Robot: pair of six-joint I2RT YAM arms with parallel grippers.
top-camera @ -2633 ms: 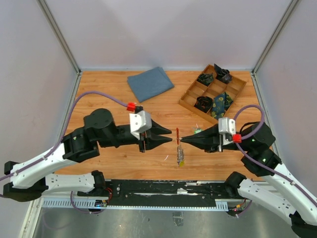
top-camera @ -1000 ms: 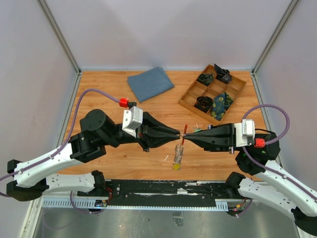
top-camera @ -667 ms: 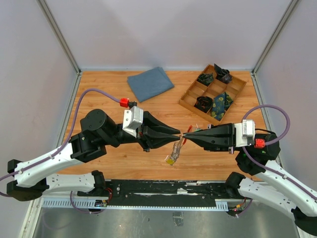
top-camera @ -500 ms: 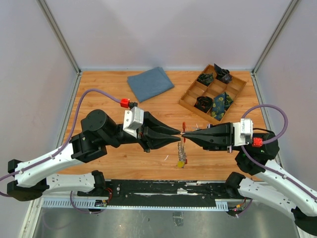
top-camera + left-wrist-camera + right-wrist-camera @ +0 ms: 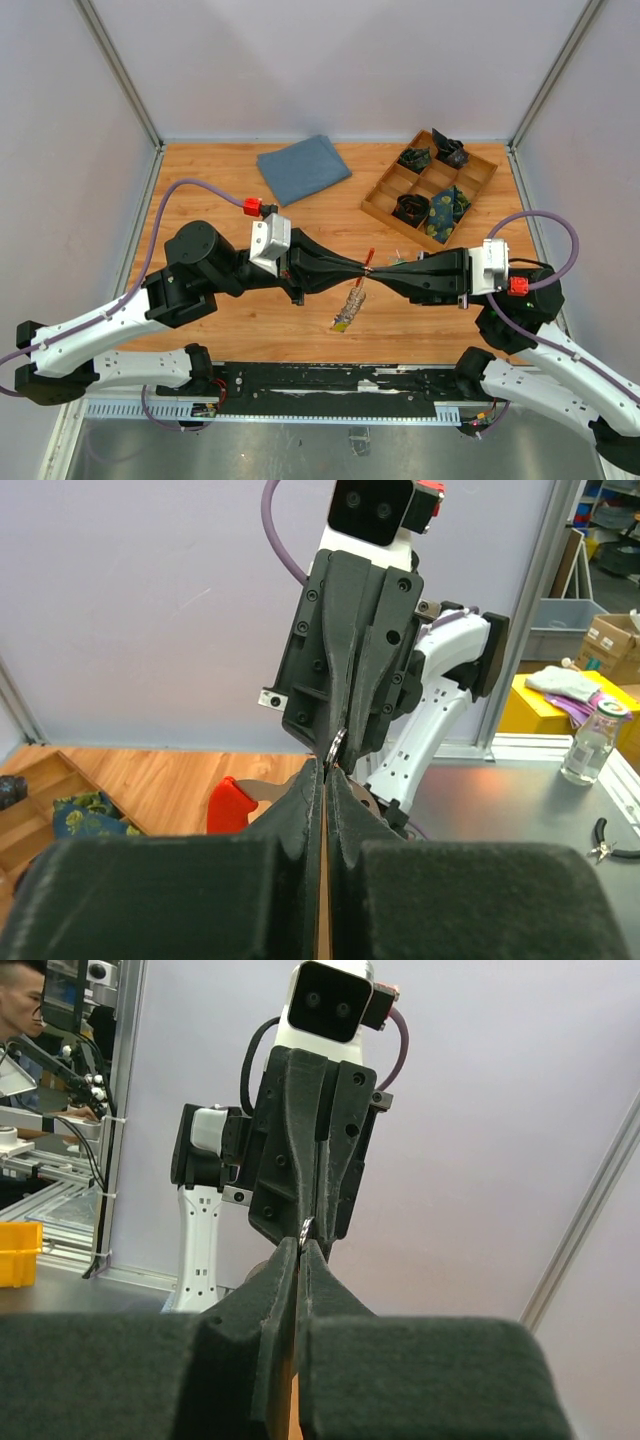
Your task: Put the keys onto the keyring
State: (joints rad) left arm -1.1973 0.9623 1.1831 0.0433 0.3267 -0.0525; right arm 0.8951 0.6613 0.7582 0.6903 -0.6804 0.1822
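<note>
Keyring (image 5: pixel 370 258): thin red loop over the middle of the surface, raised off the wood. It sits exactly where the two sets of fingertips meet, with a short red length showing on the far side of the tips.
Keys (image 5: pixel 348 308): silver bunch with a yellow end. It trails from that same meeting point toward the near edge and slants left. Contact with the wood cannot be told.
Small metal ring (image 5: pixel 338 748): seen from both wrist cameras, lodged right at the tips between the two opposing pairs.
Right fingers (image 5: pixel 388 270): pressed fully together with no gap, the red loop clamped at their tips.
Left fingers (image 5: pixel 355 266): pressed fully together with no gap, tips nose to nose with the right pair at the loop. They pinch the keyring too.
Arms: both reach level toward each other from opposite sides.
Surface (image 5: pixel 220 190): orange-brown wood.
Cloth (image 5: pixel 303 167): blue, folded, at the far side left of centre, well apart from the loop.
Tray (image 5: pixel 368 205): wooden, divided into compartments, at the far right, holding dark patterned items.
</note>
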